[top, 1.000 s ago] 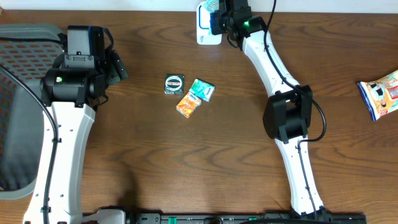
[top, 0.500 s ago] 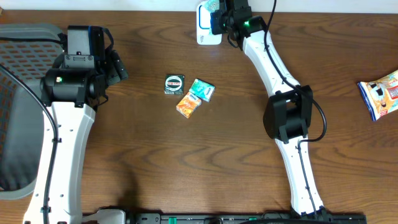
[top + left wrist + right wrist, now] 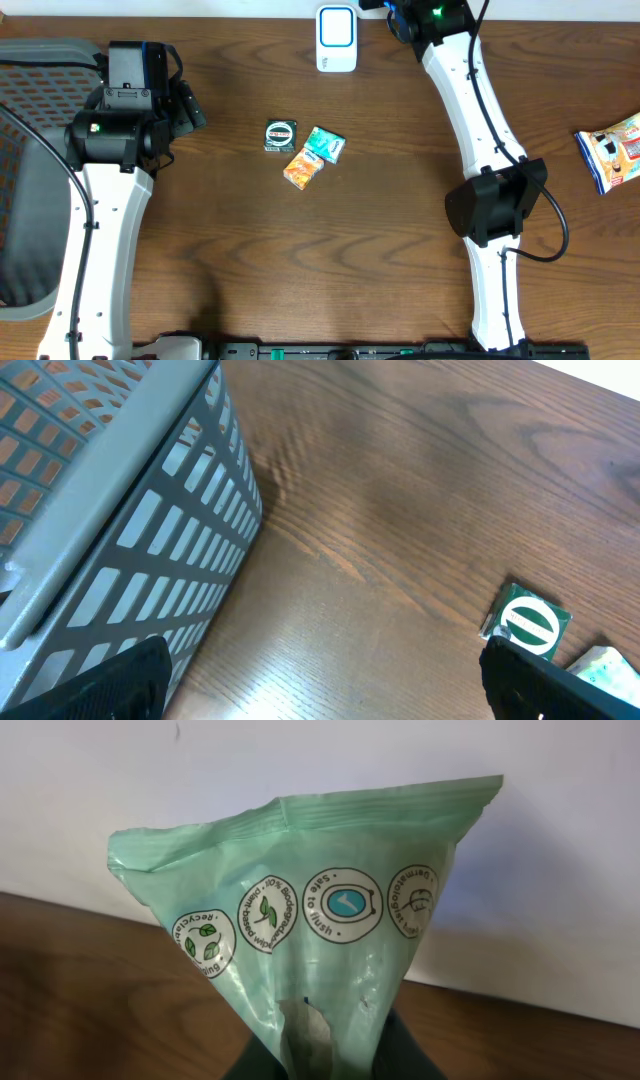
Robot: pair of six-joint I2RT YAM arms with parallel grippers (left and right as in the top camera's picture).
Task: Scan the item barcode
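Observation:
My right gripper (image 3: pixel 330 1058) is shut on a pale green wipes packet (image 3: pixel 310 930), which stands upright in front of a white wall and shows round printed icons. From overhead, the right gripper (image 3: pixel 392 10) sits at the table's far edge, just right of the white scanner (image 3: pixel 336 38); the packet itself is barely visible there. No barcode shows on the visible face. My left gripper (image 3: pixel 330 695) is open above bare wood, with nothing between its dark fingertips (image 3: pixel 120 680). Overhead, the left gripper (image 3: pixel 190 105) hovers at the left of the table.
A square green-and-white item (image 3: pixel 281 135), a teal packet (image 3: pixel 325 144) and an orange packet (image 3: pixel 303 167) lie mid-table. A snack bag (image 3: pixel 612 150) rests at the right edge. A grey mesh basket (image 3: pixel 110 510) stands beside the left arm.
The right arm has swung to the right with the green packet, from above the scanner to beside it. The left arm has not moved.

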